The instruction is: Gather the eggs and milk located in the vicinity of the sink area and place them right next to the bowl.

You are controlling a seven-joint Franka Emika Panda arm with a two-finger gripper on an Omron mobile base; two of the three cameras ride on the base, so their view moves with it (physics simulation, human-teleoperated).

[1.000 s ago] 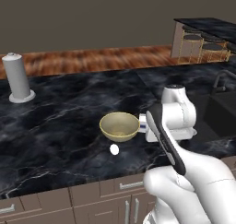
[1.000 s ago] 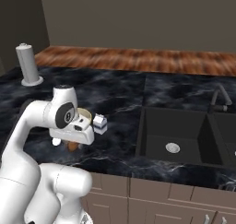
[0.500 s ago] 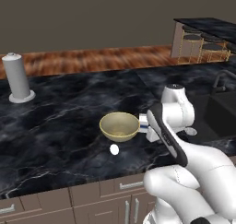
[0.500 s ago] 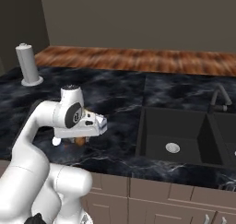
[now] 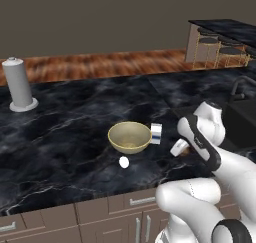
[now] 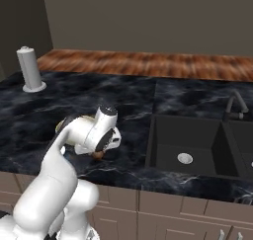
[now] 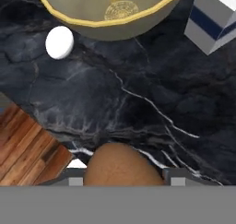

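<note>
left base view: the bowl (image 5: 129,136) sits mid-counter with the milk (image 5: 156,133) touching its rim at 3 o'clock and the white egg (image 5: 124,162) just beside it at 6 o'clock, so both already look delivered. the gripper (image 5: 181,148) hangs at 3 o'clock of the milk.

right base view: the arm hides the bowl; the brown egg (image 6: 98,154) peeks out under the hand, well left of the sink (image 6: 197,145).

hand view: the jaws are clamped on the brown egg at 6 o'clock, above bare counter (image 7: 138,103), probably the last item to place.
</note>
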